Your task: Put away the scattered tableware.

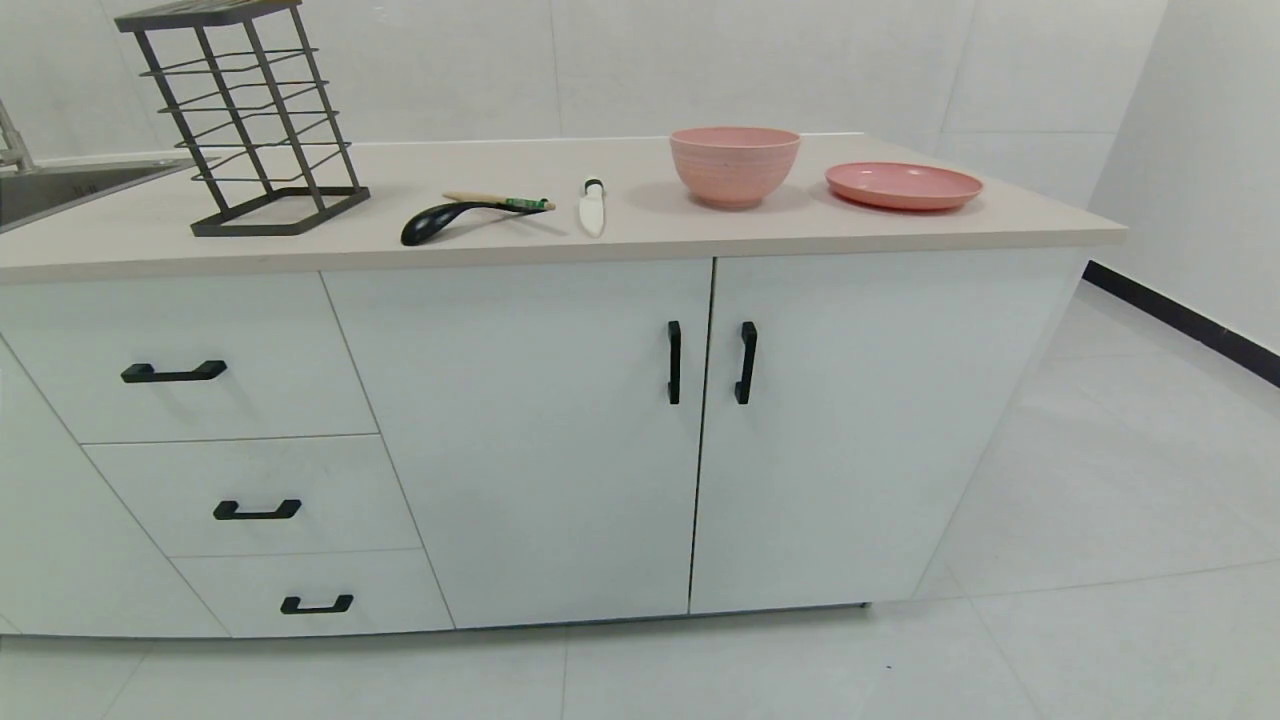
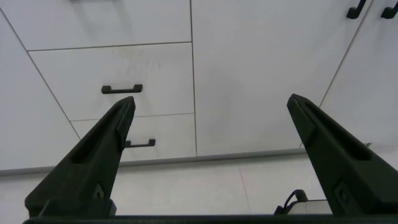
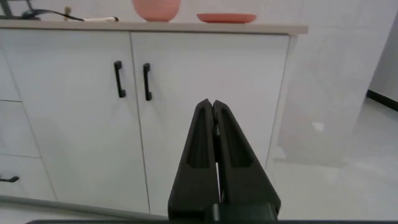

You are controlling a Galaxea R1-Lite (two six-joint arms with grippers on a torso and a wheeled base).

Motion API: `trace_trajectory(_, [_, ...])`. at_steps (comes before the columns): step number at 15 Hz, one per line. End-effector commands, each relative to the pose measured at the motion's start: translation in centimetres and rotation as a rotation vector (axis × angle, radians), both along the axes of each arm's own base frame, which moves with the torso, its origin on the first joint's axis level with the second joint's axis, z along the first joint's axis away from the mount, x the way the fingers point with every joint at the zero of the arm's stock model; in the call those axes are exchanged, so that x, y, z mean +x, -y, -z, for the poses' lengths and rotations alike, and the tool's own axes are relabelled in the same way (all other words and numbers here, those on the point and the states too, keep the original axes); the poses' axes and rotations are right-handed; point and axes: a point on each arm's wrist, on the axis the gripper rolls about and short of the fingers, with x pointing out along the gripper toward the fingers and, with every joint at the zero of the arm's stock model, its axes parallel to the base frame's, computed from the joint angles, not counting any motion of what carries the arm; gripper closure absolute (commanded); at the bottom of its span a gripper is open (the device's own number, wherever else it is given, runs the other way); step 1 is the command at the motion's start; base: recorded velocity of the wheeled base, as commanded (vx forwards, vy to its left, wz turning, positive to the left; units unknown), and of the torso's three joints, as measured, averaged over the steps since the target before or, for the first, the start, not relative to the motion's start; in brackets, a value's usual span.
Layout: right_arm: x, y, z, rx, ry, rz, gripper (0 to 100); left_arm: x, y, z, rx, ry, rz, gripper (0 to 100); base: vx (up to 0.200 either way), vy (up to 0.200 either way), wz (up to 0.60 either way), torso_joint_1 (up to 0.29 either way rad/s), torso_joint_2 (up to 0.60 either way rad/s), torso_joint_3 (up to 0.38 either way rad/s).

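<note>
On the beige countertop stand a pink bowl and, right of it, a flat pink plate. Left of the bowl lie a small white knife and a black spoon with a wooden-handled utensil across it. A black wire rack stands at the left. My left gripper is open, low in front of the drawers. My right gripper is shut on nothing, low before the cabinet doors; the bowl and plate show above it.
The white cabinet has two doors with black handles and a stack of three drawers at the left. A steel sink is set into the counter's left end. Open tiled floor lies to the right of the cabinet.
</note>
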Motion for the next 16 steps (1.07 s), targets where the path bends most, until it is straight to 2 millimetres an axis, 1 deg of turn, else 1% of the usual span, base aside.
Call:
trace_trajectory(1, [-0.5, 0.0, -2.3, -0.009, 0.007, -0.055, 100, 0.0, 0.0, 0.0, 0.0, -0.001, 0.0, 0, 0.0, 0.0, 0.0, 0.0, 0.0, 0.0])
trace_trajectory(2, [-0.1, -0.1, -3.2, -0.026, -0.042, -0.112, 0, 0.0, 0.0, 0.0, -0.002, -0.001, 0.0, 0, 0.0, 0.0, 0.0, 0.0, 0.0, 0.0])
trace_trajectory(4, [1.5, -0.3, -3.4, -0.051, -0.148, -0.171, 0, 0.0, 0.0, 0.0, -0.002, -0.001, 0.0, 0, 0.0, 0.0, 0.0, 0.0, 0.0, 0.0])
trace_trajectory(5, [2.6, -0.4, -3.7, -0.056, -0.22, -0.213, 0, 0.0, 0.0, 0.0, 0.0, -0.001, 0.0, 0, 0.0, 0.0, 0.0, 0.0, 0.0, 0.0])
trace_trajectory(6, [3.8, -0.5, -4.4, -0.057, -0.28, -0.253, 0, 0.0, 0.0, 0.0, 0.0, -0.001, 0.001, 0, 0.0, 0.0, 0.0, 0.0, 0.0, 0.0])
trace_trajectory(8, [6.2, -0.7, -6.3, -0.084, -0.35, -0.296, 0, 0.0, 0.0, 0.0, 0.001, -0.001, 0.003, 0, 0.0, 0.0, 0.0, 0.0, 0.0, 0.0])
trace_trajectory(9, [7.0, -0.8, -6.8, -0.099, -0.367, -0.312, 0, 0.0, 0.0, 0.0, 0.0, -0.001, 0.003, 0, 0.0, 0.0, 0.0, 0.0, 0.0, 0.0])
trace_trajectory(10, [8.9, -1.2, -7.6, -0.124, -0.422, -0.363, 0, 0.0, 0.0, 0.0, 0.001, -0.001, 0.003, 0, 0.0, 0.0, 0.0, 0.0, 0.0, 0.0])
trace_trajectory(11, [10.5, -1.7, -7.8, -0.131, -0.467, -0.4, 0, 0.0, 0.0, 0.0, 0.0, -0.001, 0.003, 0, 0.0, 0.0, 0.0, 0.0, 0.0, 0.0])
trace_trajectory(12, [11.5, -2.0, -7.9, -0.135, -0.488, -0.417, 0, 0.0, 0.0, 0.0, 0.0, 0.001, 0.003, 0, 0.0, 0.0, 0.0, 0.0, 0.0, 0.0])
trace_trajectory(13, [14.2, -2.6, -7.9, -0.14, -0.505, -0.429, 0, 0.0, 0.0, 0.0, 0.0, 0.001, 0.003, 0, 0.0, 0.0, 0.0, 0.0, 0.0, 0.0])
trace_trajectory(15, [17.7, -3.3, -7.4, -0.143, -0.454, -0.426, 0, 0.0, 0.0, 0.0, 0.0, 0.001, 0.004, 0, 0.0, 0.0, 0.0, 0.0, 0.0, 0.0])
trace_trajectory(16, [20.3, -3.9, -6.8, -0.143, -0.405, -0.43, 0, 0.0, 0.0, 0.0, 0.001, 0.001, 0.003, 0, 0.0, 0.0, 0.0, 0.0, 0.0, 0.0])
